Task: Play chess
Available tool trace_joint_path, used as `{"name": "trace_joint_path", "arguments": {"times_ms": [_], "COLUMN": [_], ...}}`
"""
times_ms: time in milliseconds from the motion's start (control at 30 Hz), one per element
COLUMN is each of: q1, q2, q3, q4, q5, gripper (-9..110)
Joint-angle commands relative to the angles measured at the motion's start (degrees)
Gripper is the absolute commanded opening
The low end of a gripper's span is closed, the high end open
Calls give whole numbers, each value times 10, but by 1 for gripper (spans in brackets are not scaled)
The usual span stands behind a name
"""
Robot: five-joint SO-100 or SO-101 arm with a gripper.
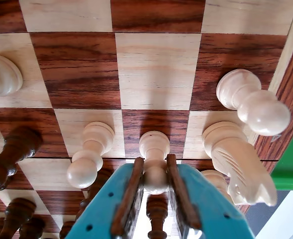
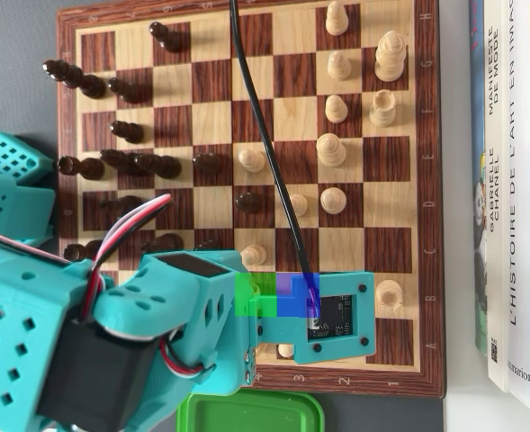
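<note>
Only the wrist view shows the jaws clamping a white pawn.

In the wrist view, a pawn stands between the claw's jaws on the chessboard; another pawn stands left, a knight right.

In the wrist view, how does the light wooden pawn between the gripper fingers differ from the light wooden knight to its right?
The light wooden pawn has a plain round head; the light wooden knight has a carved horse head with mane grooves. The pawn is slimmer, the knight bulkier. The pawn sits between the teal gripper fingers; the knight stands free. The pawn is on a dark square, the knight on a light one. Both are pale wood and upright.
</note>
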Motion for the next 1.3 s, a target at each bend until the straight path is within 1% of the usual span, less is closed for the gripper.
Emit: {"name": "trace_joint_path", "arguments": {"times_ms": [0,567,1267], "q1": [7,6,5], "q2": [3,6,79], "q3": [-21,-21,-14], "q4": [-6,-6,-2], "q5": [-3,-4,-4], "gripper": [10,11,11]}}
